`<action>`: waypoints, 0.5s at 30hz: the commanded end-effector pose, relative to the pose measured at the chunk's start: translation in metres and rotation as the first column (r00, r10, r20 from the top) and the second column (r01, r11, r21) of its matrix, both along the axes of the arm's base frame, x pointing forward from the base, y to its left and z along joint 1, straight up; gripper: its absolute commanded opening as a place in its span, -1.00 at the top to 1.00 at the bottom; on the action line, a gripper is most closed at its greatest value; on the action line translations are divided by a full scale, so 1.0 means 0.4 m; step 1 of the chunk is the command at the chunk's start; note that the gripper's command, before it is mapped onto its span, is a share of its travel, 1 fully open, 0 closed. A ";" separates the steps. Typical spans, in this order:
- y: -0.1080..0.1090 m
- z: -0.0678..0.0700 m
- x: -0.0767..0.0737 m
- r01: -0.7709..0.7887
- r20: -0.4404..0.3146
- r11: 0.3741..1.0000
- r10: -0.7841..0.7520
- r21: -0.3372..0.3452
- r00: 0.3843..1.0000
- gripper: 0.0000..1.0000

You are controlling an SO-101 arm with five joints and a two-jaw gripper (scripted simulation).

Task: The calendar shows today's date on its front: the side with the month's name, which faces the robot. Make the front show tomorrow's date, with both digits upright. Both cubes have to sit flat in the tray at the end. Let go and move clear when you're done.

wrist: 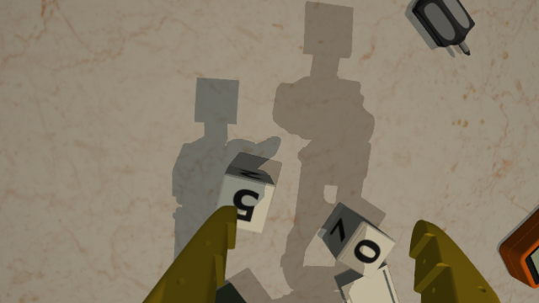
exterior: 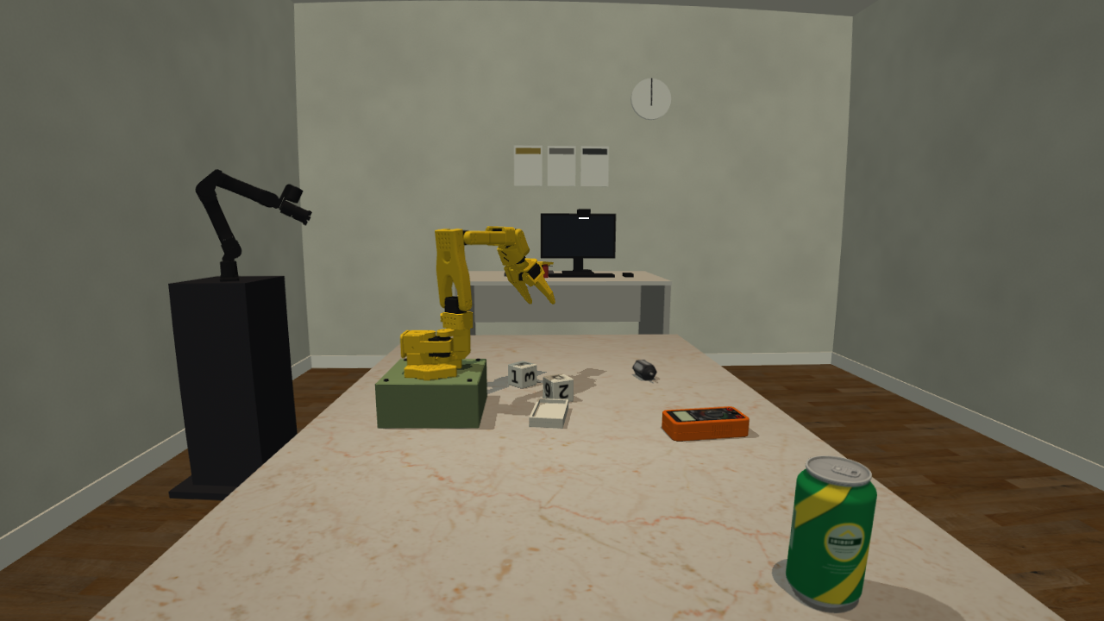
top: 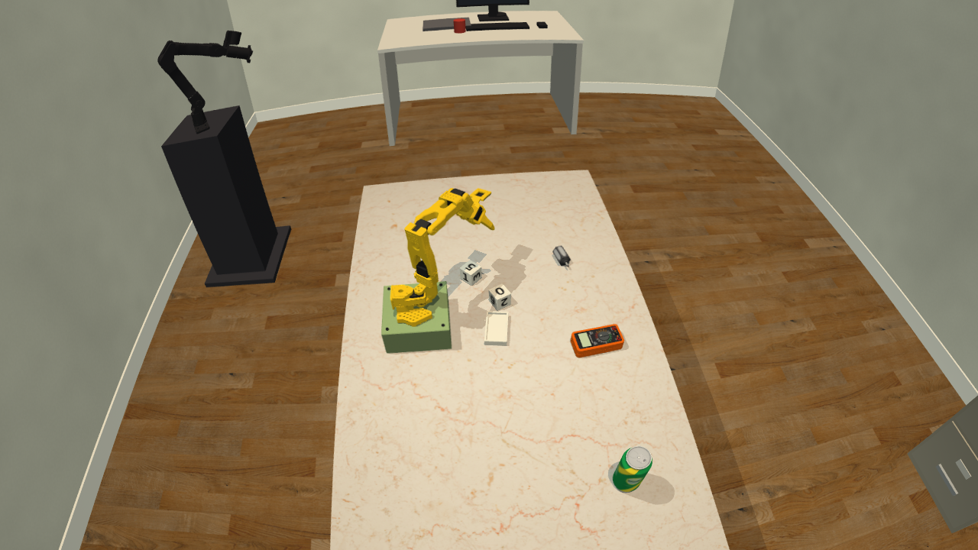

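Note:
A white cube (top: 471, 273) (exterior: 522, 375) (wrist: 248, 210) with 5 on top and 1 and 3 on the sides facing the top and exterior views sits on the table beyond the tray. A second cube (top: 500, 297) (exterior: 558, 388) (wrist: 365, 250) has 0 on top and a 2 on one side. It sits by the tray's far end, turned at an angle. The shallow white tray (top: 497, 329) (exterior: 548, 412) (wrist: 370, 288) holds no cube. The month's name is not visible. My gripper (exterior: 542, 302) (wrist: 325, 215) is open and empty, high above the table beyond the cubes.
A dark plug-like device (top: 561, 256) (exterior: 643, 369) (wrist: 442, 21) lies at the far right. An orange multimeter (top: 597, 340) (exterior: 705, 423) (wrist: 515, 252) lies right of the tray. A green can (top: 632, 469) (exterior: 831, 532) stands near the front right. My green base block (top: 417, 341) (exterior: 432, 405) is left of the tray.

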State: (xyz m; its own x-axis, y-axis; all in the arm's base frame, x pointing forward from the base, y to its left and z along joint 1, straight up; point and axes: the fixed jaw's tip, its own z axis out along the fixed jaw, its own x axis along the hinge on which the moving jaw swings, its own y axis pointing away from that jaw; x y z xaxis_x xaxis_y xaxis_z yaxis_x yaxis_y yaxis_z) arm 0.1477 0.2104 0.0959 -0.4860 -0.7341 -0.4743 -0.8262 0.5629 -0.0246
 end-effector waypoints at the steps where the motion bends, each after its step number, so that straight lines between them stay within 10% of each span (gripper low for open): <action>1: 0.024 0.003 -0.013 0.051 -0.036 0.998 -0.050 0.035 0.998 0.30; 15: 0.052 0.002 -0.040 0.142 -0.106 0.987 -0.134 0.071 0.985 0.30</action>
